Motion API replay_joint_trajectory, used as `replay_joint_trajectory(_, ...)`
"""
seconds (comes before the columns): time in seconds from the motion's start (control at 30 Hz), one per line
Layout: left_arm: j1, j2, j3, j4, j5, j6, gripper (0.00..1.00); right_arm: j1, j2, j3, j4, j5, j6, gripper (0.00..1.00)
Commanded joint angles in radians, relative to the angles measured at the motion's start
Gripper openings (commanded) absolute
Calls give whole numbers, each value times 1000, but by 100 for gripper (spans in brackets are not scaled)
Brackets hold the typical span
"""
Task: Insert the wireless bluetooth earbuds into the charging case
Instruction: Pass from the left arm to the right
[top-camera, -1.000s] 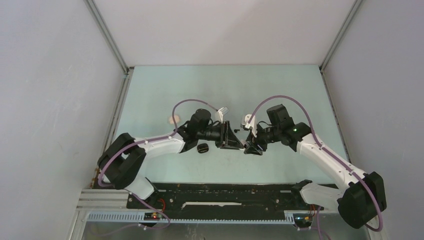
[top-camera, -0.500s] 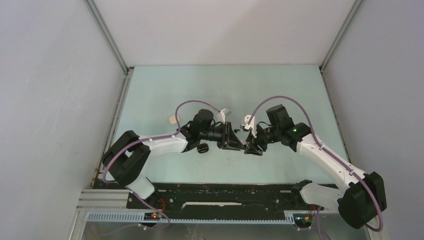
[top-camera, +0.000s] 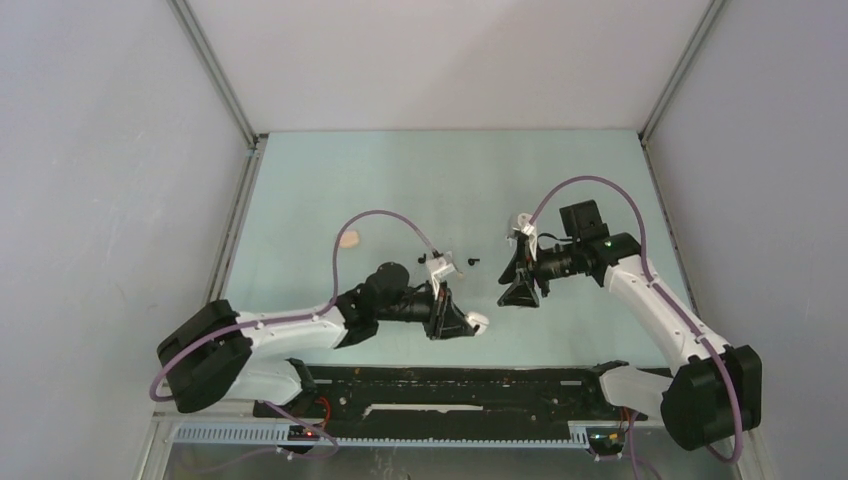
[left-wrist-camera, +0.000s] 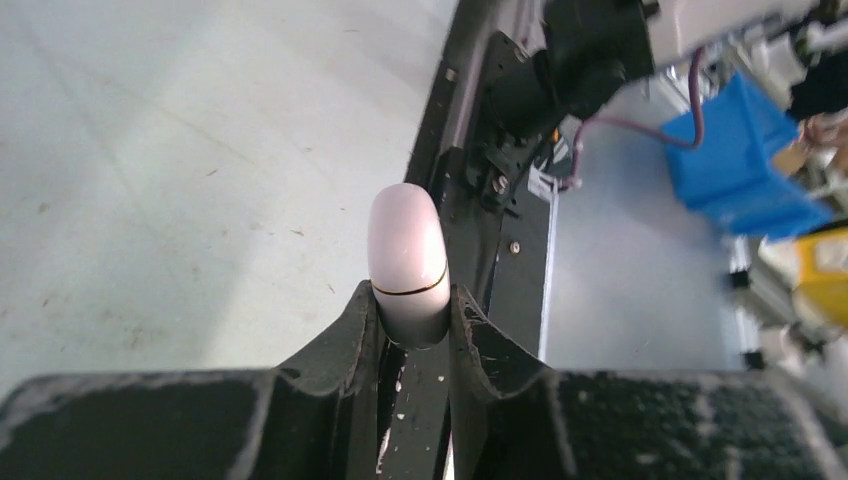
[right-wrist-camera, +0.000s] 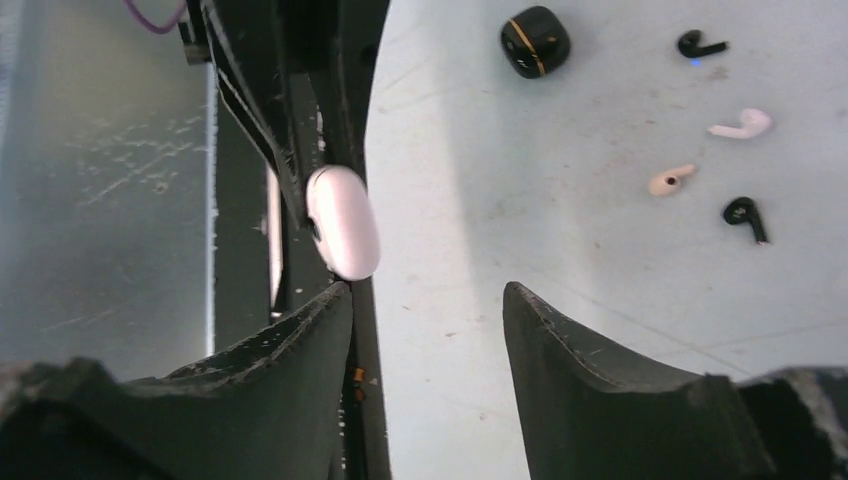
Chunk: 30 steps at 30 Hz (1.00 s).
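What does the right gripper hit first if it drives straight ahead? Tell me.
Probably the white charging case held by the left gripper, just ahead of one finger of the right gripper; the gap itself faces bare table. Depth is unclear.

Left arm: stretched low, reaching rightward
Left gripper (left-wrist-camera: 410, 300): clamped on pale charging case (left-wrist-camera: 405, 235)
Right gripper (right-wrist-camera: 428, 295): jaws apart, empty

table (top-camera: 300, 190): pale mint-green top, scuffed | walls (top-camera: 100, 200): plain white panels on three sides | frame: aluminium posts (top-camera: 214, 70) at back corners | near edge: black rail (top-camera: 450, 385) | beyond: blue bin (left-wrist-camera: 745, 165) | light: even
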Motion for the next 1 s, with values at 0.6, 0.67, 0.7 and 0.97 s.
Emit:
replay_joint_trajectory(0.6,-59,20,-272,806,56,282,3,245,181,90,-109,0,-62,49)
replay_joint_trajectory(0.67,-58,39,-268,818,56,283,3,250,191,100,-126,-9,-73,47)
replay_joint_trajectory(0.7,-58,48,-267,825,56,281,3,252,193,103,-133,-14,-79,46)
replay_joint_trajectory(0.97,-59,103,-259,849,14,286,6,267,184,104,-140,-4,-89,23)
